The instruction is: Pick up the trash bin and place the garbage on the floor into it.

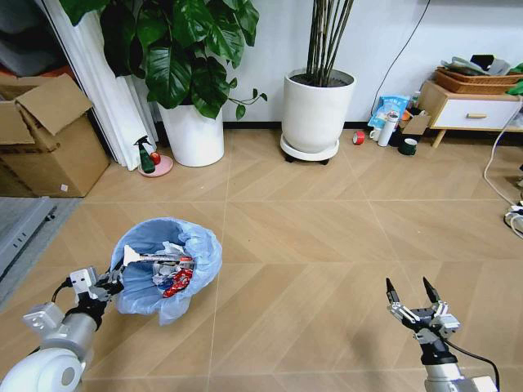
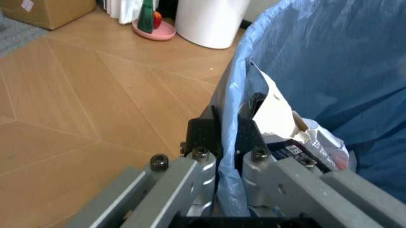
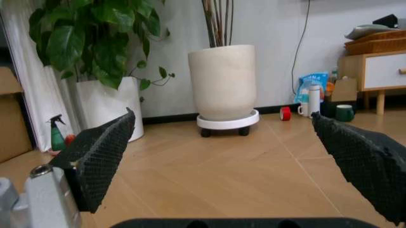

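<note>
Head view: a room with a white wall, two white plant pots (image 1: 318, 110), a cardboard box (image 1: 45, 139) at the left and a low wooden cabinet (image 1: 470, 106) at the right; the floor (image 1: 327, 237) of wood-look tiles runs across the foreground. The trash bin (image 1: 163, 265), lined with a light-blue bag, is at lower left, tilted toward the camera. Inside it lies the garbage (image 1: 167, 273): white, red and dark crumpled pieces. The left gripper (image 1: 114, 282) meets the bin's left rim. The right gripper (image 1: 413, 296) hovers at lower right, well apart from the bin, its fingers spread and empty.

Left wrist view: the left gripper (image 2: 228, 140) pinches the bin's rim (image 2: 231, 118), one dark finger outside and one inside the blue liner. White paper and a printed wrapper (image 2: 311, 147) rest just inside.

Right wrist view: the right gripper's two dark textured fingers (image 3: 101, 156) stand wide apart above bare floor, facing the plant pots.
</note>
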